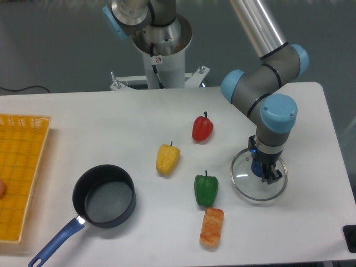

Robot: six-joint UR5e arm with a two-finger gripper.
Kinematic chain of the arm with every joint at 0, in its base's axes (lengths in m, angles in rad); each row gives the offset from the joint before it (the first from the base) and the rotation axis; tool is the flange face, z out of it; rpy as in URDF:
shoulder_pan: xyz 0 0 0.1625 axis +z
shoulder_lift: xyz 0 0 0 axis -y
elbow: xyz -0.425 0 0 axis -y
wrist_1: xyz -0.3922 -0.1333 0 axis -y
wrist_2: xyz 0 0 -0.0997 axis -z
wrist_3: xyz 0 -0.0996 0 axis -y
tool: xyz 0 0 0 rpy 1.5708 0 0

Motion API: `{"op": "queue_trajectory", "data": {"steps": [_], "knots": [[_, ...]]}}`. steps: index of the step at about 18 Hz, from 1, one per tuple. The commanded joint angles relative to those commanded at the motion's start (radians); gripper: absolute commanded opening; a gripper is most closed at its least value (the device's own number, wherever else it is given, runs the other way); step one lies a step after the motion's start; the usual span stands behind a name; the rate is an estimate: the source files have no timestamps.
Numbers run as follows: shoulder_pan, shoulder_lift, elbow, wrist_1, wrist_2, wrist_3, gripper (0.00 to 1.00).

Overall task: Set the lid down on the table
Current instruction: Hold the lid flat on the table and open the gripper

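The round glass lid (245,179) with its silver rim lies low over the white table (111,122) at the right, to the right of the green pepper. My gripper (263,170) points straight down over the lid's middle and is shut on the blue knob (257,167), which shows only partly between the fingers. I cannot tell if the rim touches the tabletop or hovers just above it.
A dark saucepan (104,196) with a blue handle stands at the front left. A yellow mesh basket (19,172) lies at the left edge. Red (202,128), yellow (168,158) and green (206,189) peppers and an orange-and-white food piece (212,226) lie mid-table.
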Motion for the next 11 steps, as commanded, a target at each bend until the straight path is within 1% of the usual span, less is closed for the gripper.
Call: {"op": "queue_trajectory", "data": {"steps": [11], "knots": [[0.0,-0.012,-0.002,0.028,0.0,0.0,0.62]]}}
